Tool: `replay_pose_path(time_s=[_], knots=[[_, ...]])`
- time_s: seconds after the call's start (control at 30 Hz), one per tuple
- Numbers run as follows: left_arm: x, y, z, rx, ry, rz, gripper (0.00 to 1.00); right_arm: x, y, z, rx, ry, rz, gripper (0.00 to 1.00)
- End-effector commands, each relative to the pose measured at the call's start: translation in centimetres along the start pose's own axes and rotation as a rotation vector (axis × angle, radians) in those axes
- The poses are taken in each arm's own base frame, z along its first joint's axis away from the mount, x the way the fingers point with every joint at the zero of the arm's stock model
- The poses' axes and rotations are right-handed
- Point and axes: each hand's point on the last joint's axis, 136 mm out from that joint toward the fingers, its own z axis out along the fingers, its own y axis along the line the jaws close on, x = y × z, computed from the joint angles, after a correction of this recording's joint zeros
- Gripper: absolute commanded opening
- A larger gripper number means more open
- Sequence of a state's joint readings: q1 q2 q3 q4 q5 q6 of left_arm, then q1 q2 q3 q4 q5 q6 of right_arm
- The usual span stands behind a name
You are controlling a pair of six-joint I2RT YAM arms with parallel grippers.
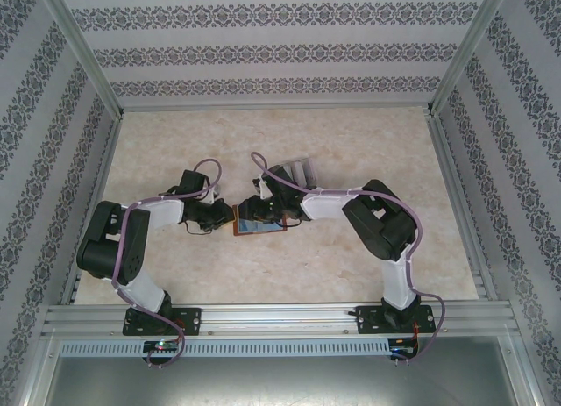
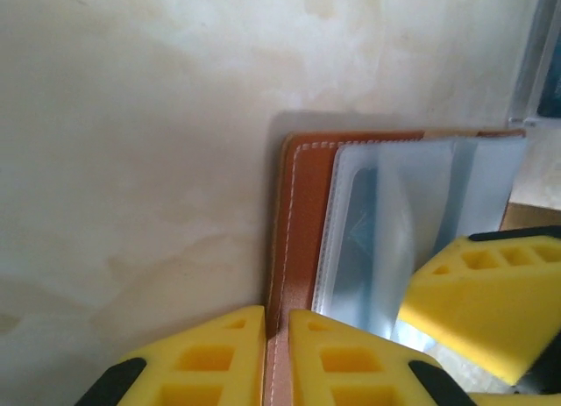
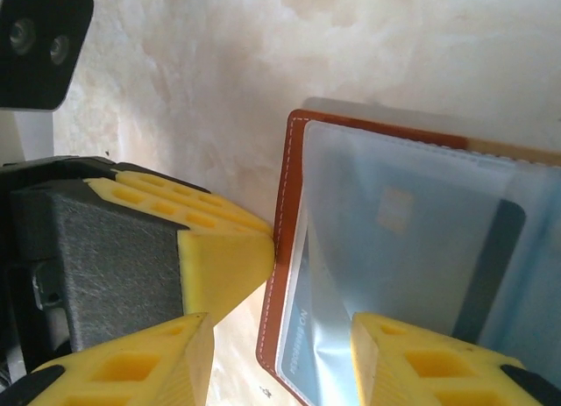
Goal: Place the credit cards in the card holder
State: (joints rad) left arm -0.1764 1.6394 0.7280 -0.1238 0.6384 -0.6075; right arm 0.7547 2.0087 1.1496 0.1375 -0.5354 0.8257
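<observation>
Beige marbled tabletop (image 1: 175, 138); striped patterned walls (image 1: 280, 51)

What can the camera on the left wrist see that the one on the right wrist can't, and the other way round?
Left wrist camera: the left gripper seen from behind, both fingers over the wallet's brown stitched edge. Right wrist camera: a card with a gold chip tucked inside the clear sleeve, and the right gripper with its fingers apart. Both: the open wallet lying on the pale table.
</observation>
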Motion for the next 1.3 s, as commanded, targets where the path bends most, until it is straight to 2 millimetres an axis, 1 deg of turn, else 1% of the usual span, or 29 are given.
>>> replay_pose_path(time_s=[0.0, 0.17, 0.3, 0.4, 0.47, 0.53, 0.67, 0.73, 0.77, 0.8, 0.83, 0.9, 1.03, 1.1, 1.17, 1.2, 1.27], knots=[[-0.9, -0.4, -0.7, 0.063, -0.031, -0.05, 0.18, -0.2, 1.4, 0.2, -0.068, 0.007, -0.013, 0.46], [-2.3, 0.0, -2.1, 0.092, -0.092, -0.112, 0.22, 0.1, 3.3, 0.3, -0.129, 0.029, -0.057, 0.47], [-3.2, -0.1, -2.9, 0.092, -0.124, -0.121, 0.22, 0.5, 4.7, 0.4, -0.167, 0.039, -0.096, 0.48], [-3.9, -0.7, -3.7, 0.08, -0.14, -0.094, 0.22, 0.4, 6.1, -0.6, -0.207, 0.021, -0.141, 0.49], [-4.3, -1.2, -4.6, 0.061, -0.159, -0.07, 0.23, 0.3, 7.2, -2.0, -0.222, -0.008, -0.2, 0.51], [-4.9, -2.1, -5.8, 0.063, -0.19, -0.044, 0.26, 0.1, 7.8, -3.7, -0.213, -0.047, -0.262, 0.52], [-5.8, -4.5, -9.1, 0.021, -0.272, 0.031, 0.33, -1.0, 7.9, -8.4, -0.152, -0.188, -0.37, 0.54], [-6.0, -6.3, -10.2, 0.01, -0.302, 0.089, 0.35, -1.8, 7.1, -11.1, -0.082, -0.266, -0.406, 0.55], [-6.1, -7.2, -10.6, 0.002, -0.314, 0.113, 0.36, -2.3, 6.3, -12.5, -0.027, -0.306, -0.414, 0.56], [-6.1, -8.2, -10.8, -0.006, -0.322, 0.137, 0.36, -2.9, 5.3, -14.0, 0.037, -0.345, -0.42, 0.59], [-6.1, -9.0, -11.0, -0.016, -0.332, 0.157, 0.37, -3.3, 4.4, -15.3, 0.095, -0.378, -0.42, 0.6], [-5.9, -11.0, -10.8, -0.032, -0.335, 0.208, 0.38, -4.3, 1.9, -18.2, 0.225, -0.435, -0.397, 0.62], [-5.2, -14.3, -8.5, -0.057, -0.301, 0.291, 0.39, -6.0, -2.3, -22.4, 0.365, -0.49, -0.304, 0.64], [-4.8, -16.0, -6.9, -0.071, -0.272, 0.329, 0.39, -6.8, -4.6, -24.2, 0.384, -0.521, -0.213, 0.64], [-4.4, -17.2, -5.3, -0.102, -0.24, 0.359, 0.39, -7.5, -7.3, -25.8, 0.396, -0.552, -0.093, 0.68], [-4.1, -17.8, -4.4, -0.123, -0.221, 0.378, 0.39, -7.7, -8.7, -26.3, 0.388, -0.551, -0.029, 0.68], [-3.7, -18.9, -2.8, -0.149, -0.198, 0.414, 0.41, -8.2, -10.8, -26.6, 0.346, -0.536, 0.056, 0.59]])
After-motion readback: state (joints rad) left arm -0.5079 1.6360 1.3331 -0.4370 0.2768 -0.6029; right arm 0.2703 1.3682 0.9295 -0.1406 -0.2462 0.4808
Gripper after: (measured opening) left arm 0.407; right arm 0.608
